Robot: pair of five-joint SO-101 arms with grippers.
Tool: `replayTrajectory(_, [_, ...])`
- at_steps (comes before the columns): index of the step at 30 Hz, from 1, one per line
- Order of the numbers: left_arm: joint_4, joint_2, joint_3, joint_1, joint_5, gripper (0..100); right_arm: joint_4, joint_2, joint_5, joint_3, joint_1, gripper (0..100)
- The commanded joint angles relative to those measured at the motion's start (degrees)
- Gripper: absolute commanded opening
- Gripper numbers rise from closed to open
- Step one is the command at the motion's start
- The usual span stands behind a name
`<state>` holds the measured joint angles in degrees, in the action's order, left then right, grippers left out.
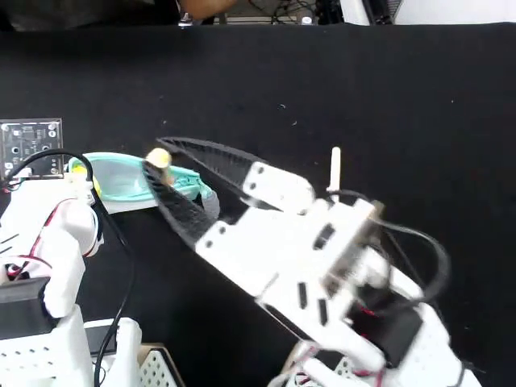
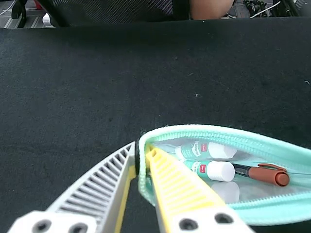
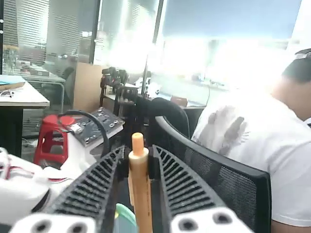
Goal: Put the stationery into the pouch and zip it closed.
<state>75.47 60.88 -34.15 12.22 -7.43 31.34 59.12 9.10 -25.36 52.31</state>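
Note:
A teal pouch (image 1: 129, 179) lies open at the table's left. My left gripper (image 1: 85, 177) is shut on the pouch's end, its white and yellow fingers pinching the rim (image 2: 141, 150). Inside the pouch (image 2: 218, 132) lie two white-capped sticks (image 2: 209, 150) and a brown-capped pen (image 2: 265, 174). My right gripper (image 1: 157, 165) hangs over the pouch's other end, its black fingers shut on a tan-orange marker pen (image 1: 159, 156). The right wrist view shows that marker pen standing upright in the right gripper (image 3: 137, 153). A pale stick (image 1: 335, 169) lies on the black cloth to the right.
A small clear board with cables (image 1: 31, 145) sits at the far left edge. The right arm's white body (image 1: 306, 250) covers the table's middle front. A person sits beyond the far edge (image 2: 209, 7). Bare black cloth (image 1: 322, 81) spreads across the back and right.

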Motion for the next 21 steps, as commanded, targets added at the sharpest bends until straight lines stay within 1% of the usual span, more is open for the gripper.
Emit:
replayTrajectory(1, [0.7, -1.6, -5.7, -1.5, -0.7, 3, -5.7, -2.5, -0.4, -0.8, 0.4, 1.2])
replayTrajectory(5, [0.7, -1.6, -5.7, -1.5, -0.7, 3, -9.9, -5.0, -0.2, -5.1, 0.3, 1.2])
replayTrajectory(11, [0.7, -1.6, -5.7, -1.3, -0.7, 3, -14.2, -5.8, -0.4, -13.2, -5.5, 1.2])
replayTrajectory(14, [0.7, -1.6, -5.7, -1.5, -0.7, 3, -14.4, -5.7, -0.4, -16.9, -6.9, 1.2])
replayTrajectory(21, [0.7, -1.6, -5.7, -1.2, -0.7, 3, -14.2, -5.8, -0.4, -25.1, -6.9, 1.2])
